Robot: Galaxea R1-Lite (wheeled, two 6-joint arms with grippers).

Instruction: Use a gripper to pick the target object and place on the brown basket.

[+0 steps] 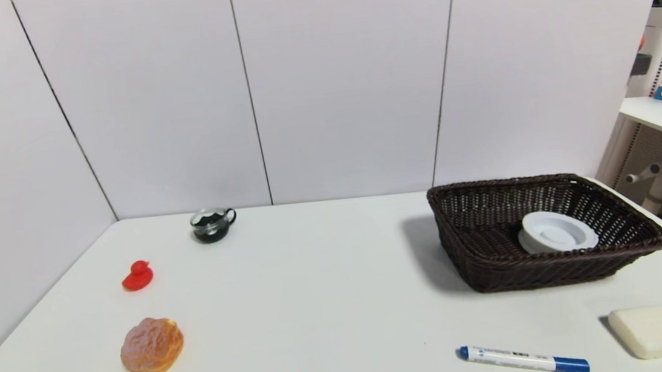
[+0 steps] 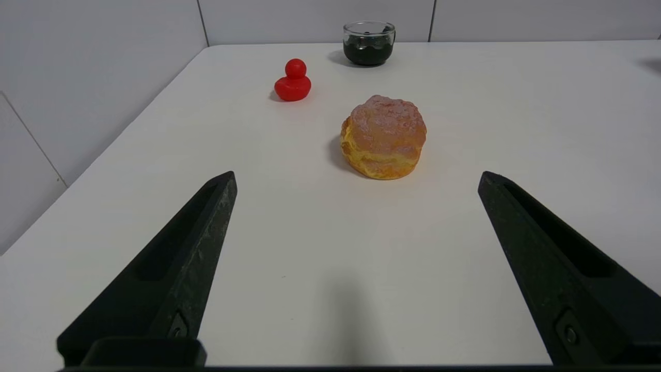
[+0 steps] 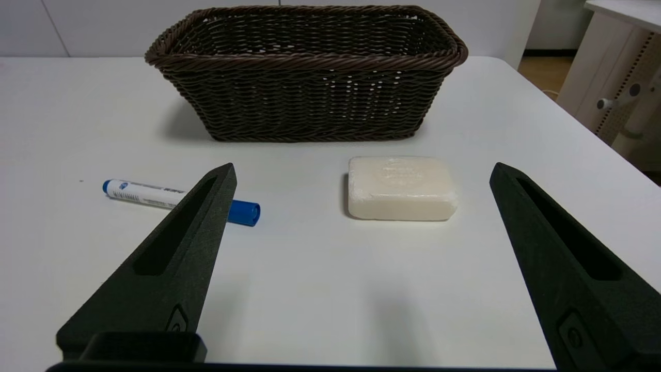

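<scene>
The white round dish [image 1: 557, 231] lies inside the brown basket [image 1: 483, 256] at the right of the table in the head view. The basket also shows in the right wrist view [image 3: 310, 98], where the dish is hidden behind its wall. My right gripper [image 3: 361, 173] is open and empty, held back near the table's front edge, short of a cream block. My left gripper [image 2: 356, 175] is open and empty near the front left, short of a bread roll. Neither gripper shows in the head view.
A cream square block [image 1: 655, 331] [image 3: 402, 187] and a blue-capped marker [image 1: 524, 360] [image 3: 155, 196] lie in front of the basket. A bread roll [image 1: 151, 347] [image 2: 384, 137], a red duck [image 1: 137, 276] [image 2: 293, 81] and a dark glass cup [image 1: 212, 224] [image 2: 368, 43] stand at the left.
</scene>
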